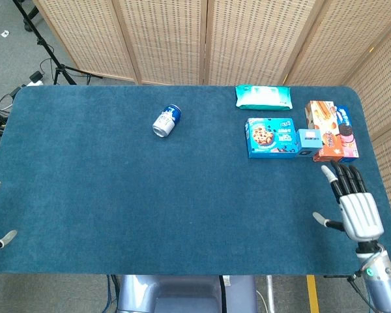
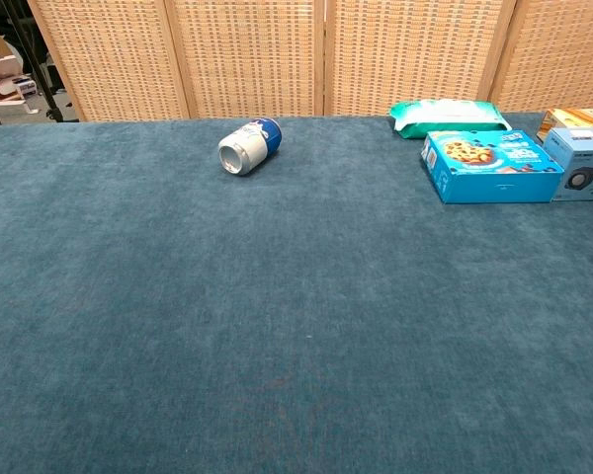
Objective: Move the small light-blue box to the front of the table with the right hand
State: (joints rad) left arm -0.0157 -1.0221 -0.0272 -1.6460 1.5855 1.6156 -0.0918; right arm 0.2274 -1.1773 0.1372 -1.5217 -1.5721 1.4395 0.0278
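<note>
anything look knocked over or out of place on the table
Only the can: it lies on its side, alone on the blue cloth, apart from the boxes grouped at the right. The small light-blue box sits squarely among them, untouched by the right robot hand.

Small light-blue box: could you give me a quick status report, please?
Right hand open, near the box, not touching. Small light-blue box untouched, wedged between the cookie box and orange box. Left hand barely visible.

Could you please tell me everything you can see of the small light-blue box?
The small light-blue box looks like cardboard, roughly cube-shaped, with a white label on top and a dark round picture on its front face. It stands closed on the table's right side, wedged between the blue cookie box and an orange box. No hand touches it.
</note>
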